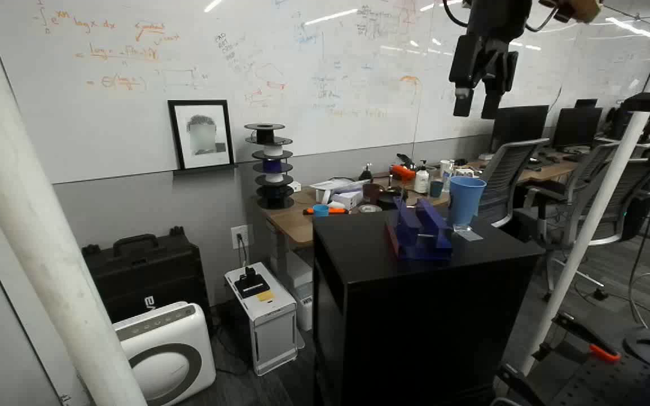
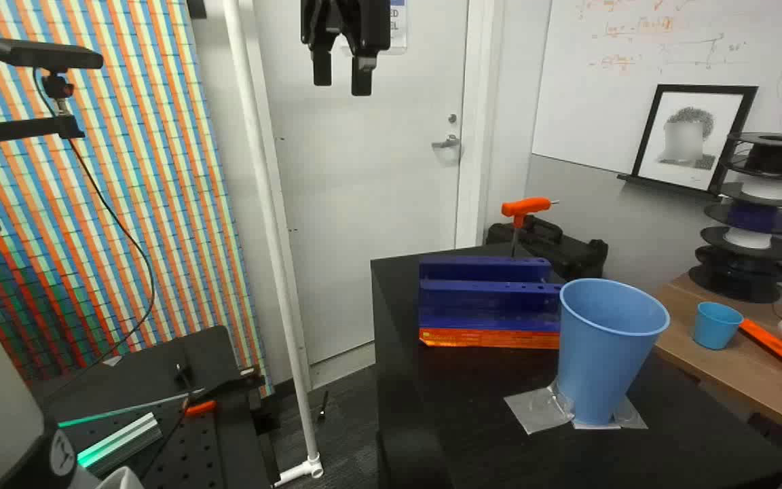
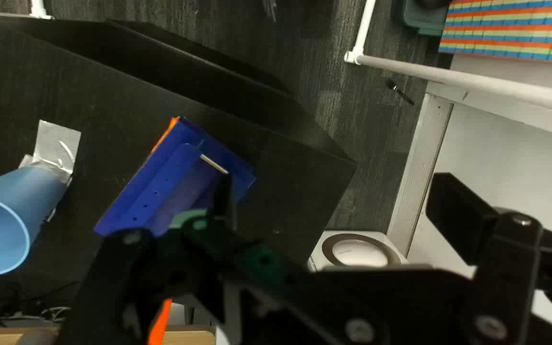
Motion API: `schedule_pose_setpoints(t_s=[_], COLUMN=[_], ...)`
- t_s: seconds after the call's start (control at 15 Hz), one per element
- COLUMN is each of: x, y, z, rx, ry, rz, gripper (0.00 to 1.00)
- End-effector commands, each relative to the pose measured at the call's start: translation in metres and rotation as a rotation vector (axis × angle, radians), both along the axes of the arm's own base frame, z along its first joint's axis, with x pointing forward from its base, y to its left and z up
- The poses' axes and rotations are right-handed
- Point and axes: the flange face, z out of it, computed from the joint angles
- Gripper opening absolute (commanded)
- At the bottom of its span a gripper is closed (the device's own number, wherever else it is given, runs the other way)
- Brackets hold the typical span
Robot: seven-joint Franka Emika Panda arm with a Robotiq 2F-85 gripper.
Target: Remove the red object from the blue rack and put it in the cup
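Note:
The red object looks like an orange-red T-handled tool point(image 2: 525, 206) standing upright, its thin shank going down at the far side of the blue rack point(image 2: 489, 302). Its handle also shows in an exterior view point(image 1: 402, 172); in the wrist view I cannot make it out. The dark-blue rack sits on a black cabinet point(image 1: 359, 248) and shows in the wrist view point(image 3: 161, 184). The tall light-blue cup point(image 2: 605, 367) stands upright beside the rack, its base taped down; it also shows in the wrist view point(image 3: 41, 189). My gripper point(image 1: 476, 107) is open and empty, high above the cabinet point(image 2: 341, 78).
A wooden desk point(image 1: 297, 220) with bottles, boxes and a small blue cup point(image 2: 717, 326) stands behind the cabinet. A stack of spools point(image 1: 271, 166) stands at its end. White poles point(image 1: 590, 225) rise around the workspace. An orange strip point(image 2: 489, 337) lies along the rack's base.

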Motion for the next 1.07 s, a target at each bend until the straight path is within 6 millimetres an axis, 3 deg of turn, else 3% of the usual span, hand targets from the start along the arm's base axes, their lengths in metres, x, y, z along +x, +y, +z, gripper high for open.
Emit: schedule_pose_setpoints(t_s=[0.0, 0.47, 0.73, 1.0], x=[0.001, 0.000, 0.042, 0.089], y=[0.000, 0.000, -0.003, -0.030], z=[0.002, 0.009, 0.000, -0.030], rx=[0.001, 0.003, -0.055, -0.063], ry=[-0.003, -0.019, -0.120, -0.132], rz=[0.000, 0.001, -0.080, -0.162], gripper=[1.00, 1.00, 1.00, 1.00])
